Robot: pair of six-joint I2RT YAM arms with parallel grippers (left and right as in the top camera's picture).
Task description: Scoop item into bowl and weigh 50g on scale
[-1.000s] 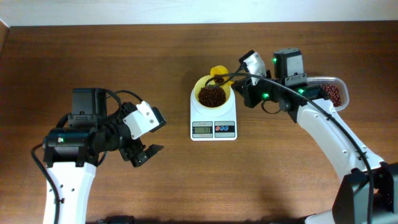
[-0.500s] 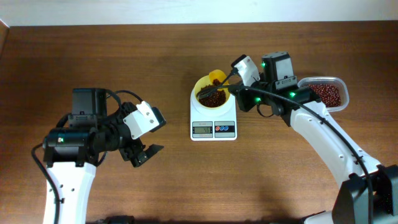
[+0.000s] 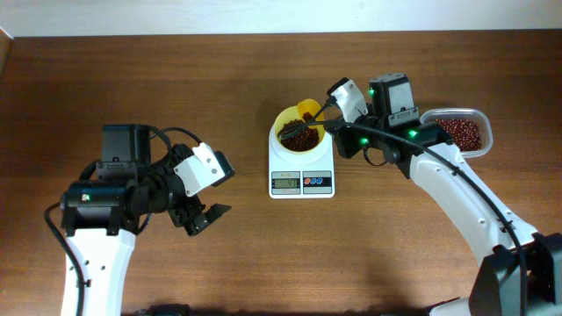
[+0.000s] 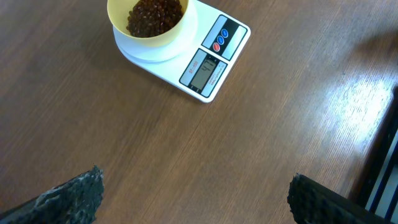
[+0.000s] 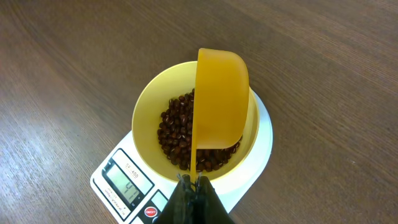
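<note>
The pale-yellow bowl stands on the white scale and holds dark red-brown beans. My right gripper is shut on the handle of a yellow scoop, which is tipped on its side over the bowl. The scale shows a lit display. My left gripper is open and empty, held up at the left, far from the scale. In the left wrist view the bowl and scale lie ahead of the open fingers.
A clear plastic container with more beans sits at the right, behind my right arm. The table's far edge runs along the top of the overhead view.
My right gripper turned slightly, keeping the scoop over the bowl; the last half second shows almost no motion. The left arm stayed still.
</note>
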